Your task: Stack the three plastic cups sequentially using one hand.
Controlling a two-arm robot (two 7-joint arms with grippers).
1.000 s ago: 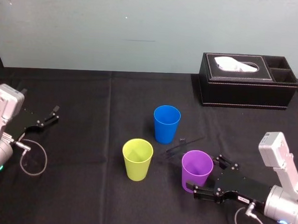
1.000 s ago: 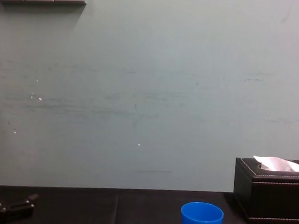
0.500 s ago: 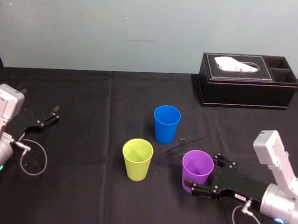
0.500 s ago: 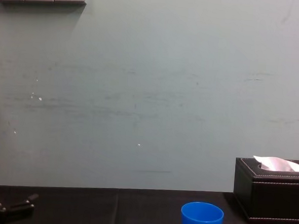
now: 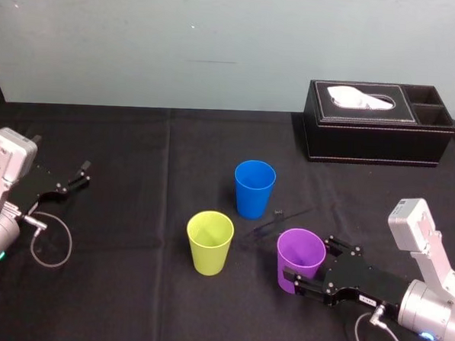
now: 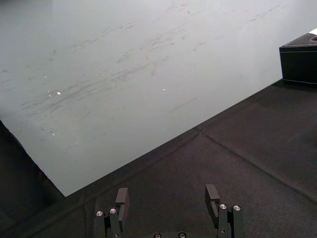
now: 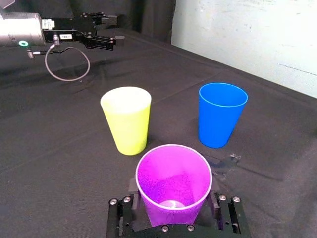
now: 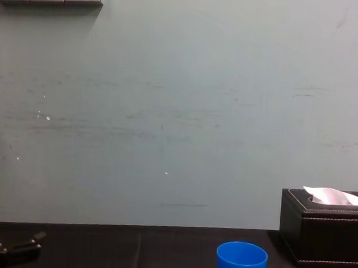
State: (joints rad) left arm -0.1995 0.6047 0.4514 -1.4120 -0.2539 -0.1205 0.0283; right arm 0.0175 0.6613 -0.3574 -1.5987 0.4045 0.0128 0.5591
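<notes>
Jaws of the right gripper (image 5: 306, 263) straddle the purple cup (image 5: 300, 249) low on its wall, closing in on both sides while the cup sits not yet clamped between them, upright on the black tablecloth (image 5: 130, 288) at the near right. The yellow-green cup (image 5: 209, 242) stands to its left, apart from it, and the blue cup (image 5: 254, 189) stands farther back between the two, well apart from the black tissue box (image 5: 378, 136) at the far right. The left gripper (image 5: 78, 174) lies at the table's left side, its fingers spread with nothing between them.
</notes>
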